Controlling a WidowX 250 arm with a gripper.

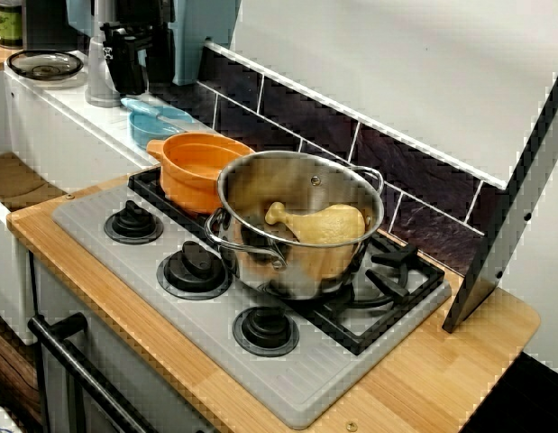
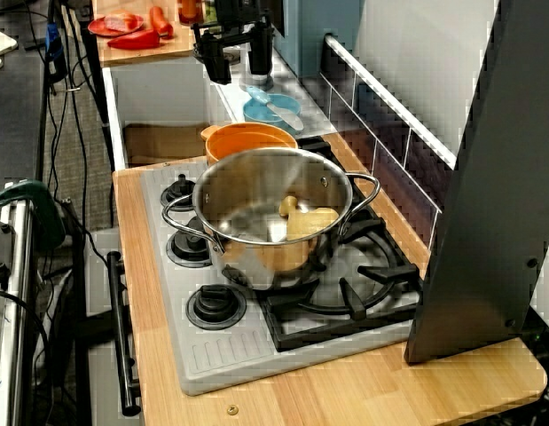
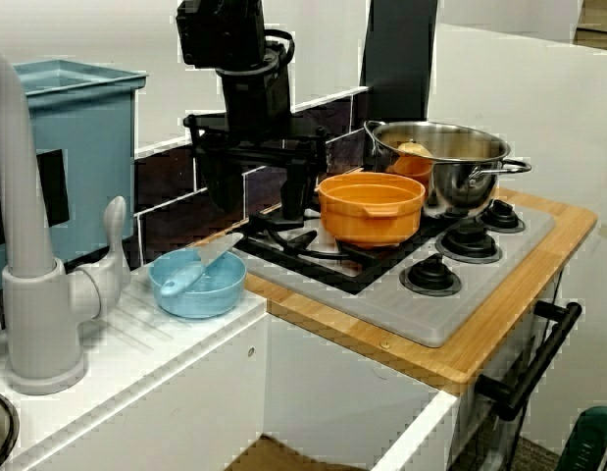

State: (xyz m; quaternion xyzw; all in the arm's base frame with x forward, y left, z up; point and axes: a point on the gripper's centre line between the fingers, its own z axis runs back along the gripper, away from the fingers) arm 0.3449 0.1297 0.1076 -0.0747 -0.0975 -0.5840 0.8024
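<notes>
My black gripper hangs open and holds nothing, its two fingers spread wide over the strip of counter between sink and stove. It also shows in the front view and in the view from the stove's end. Nearest to it is a light blue bowl with a pale utensil lying in it, just below and in front of the fingers. Beside the bowl an empty orange pot sits on the hob's rear burner. A steel pot on the adjoining burner holds a toy chicken drumstick.
The grey hob has three black knobs along its front. A grey tap stands over the white sink unit. A blue box is against the tiled back wall. A dark slanted panel closes the counter's far end.
</notes>
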